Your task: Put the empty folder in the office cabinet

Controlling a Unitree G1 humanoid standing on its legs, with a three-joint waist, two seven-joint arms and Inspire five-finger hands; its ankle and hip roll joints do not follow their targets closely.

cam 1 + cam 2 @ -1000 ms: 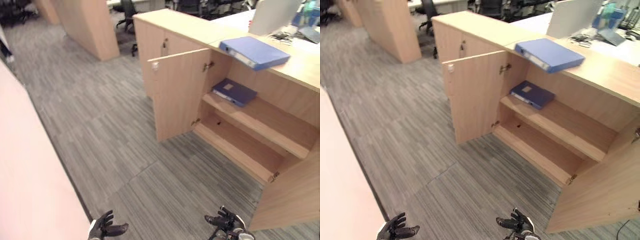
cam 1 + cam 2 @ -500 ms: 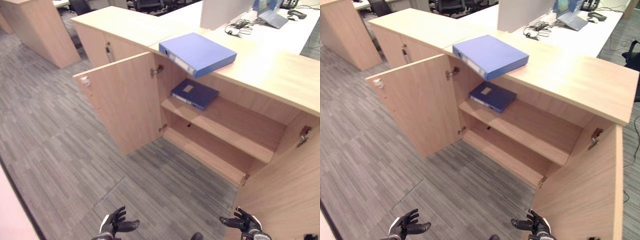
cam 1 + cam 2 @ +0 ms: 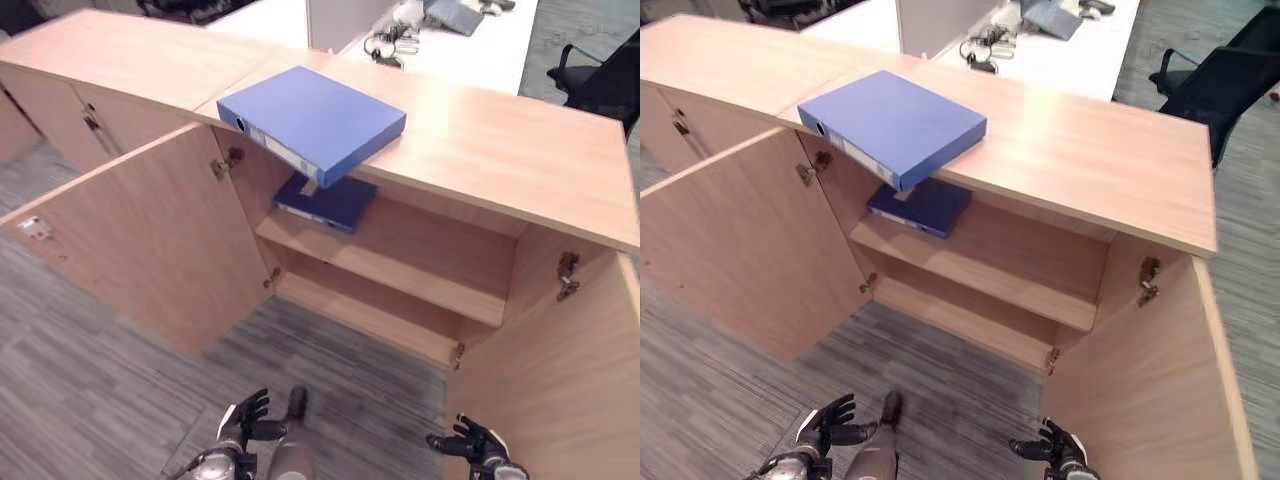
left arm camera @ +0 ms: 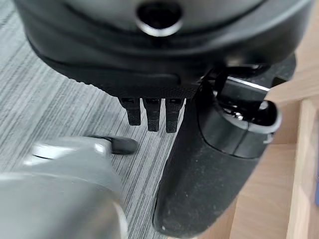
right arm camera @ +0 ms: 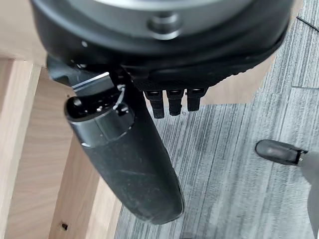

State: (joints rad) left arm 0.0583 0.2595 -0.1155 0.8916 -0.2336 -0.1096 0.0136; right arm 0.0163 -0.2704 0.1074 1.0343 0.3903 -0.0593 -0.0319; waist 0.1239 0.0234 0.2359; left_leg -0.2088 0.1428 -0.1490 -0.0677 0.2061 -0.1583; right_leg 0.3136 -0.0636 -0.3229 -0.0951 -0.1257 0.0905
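Lying on cabinet top: blue folder; grey carpet below.

No legible text, numbers or signs in any view. The light blue folder on top of the office cabinet carries a white spine label on its front edge; the print is too small to read. The dark blue folder on the shelf just below it shows a pale label patch, partly hidden, also unreadable.
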